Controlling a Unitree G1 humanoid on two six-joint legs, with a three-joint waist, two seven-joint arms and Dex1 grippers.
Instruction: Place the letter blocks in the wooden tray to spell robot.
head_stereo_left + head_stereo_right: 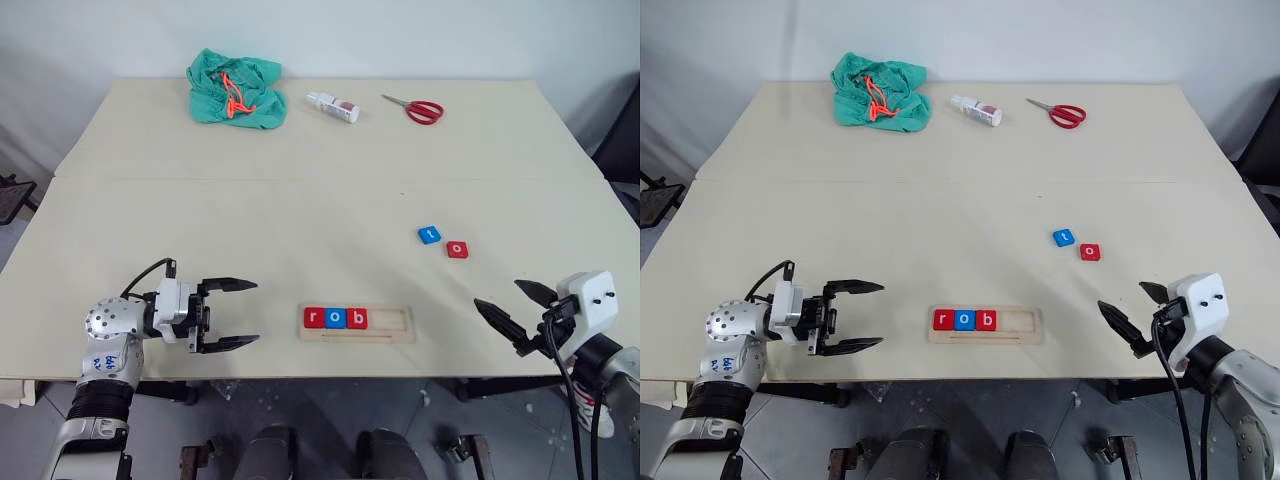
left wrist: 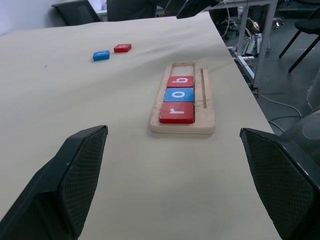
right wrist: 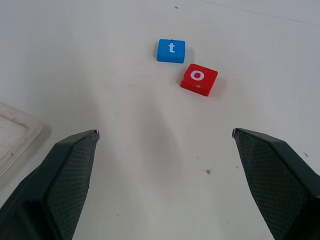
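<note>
Currently holding nothing: right gripper (image 1: 513,313) wide open, aimed at loose red o (image 3: 198,79) and blue t (image 3: 171,50), likely lining up next pick. Left gripper (image 1: 231,314) open too, parked beside wooden tray (image 1: 395,324). Holds r, o, b (image 1: 335,318) at left end; two slots free.

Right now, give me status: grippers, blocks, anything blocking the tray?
Left gripper open, empty; right gripper open, empty. Wooden tray holds r, o, b. Red o block and blue t block loose on table. Path clear.
</note>
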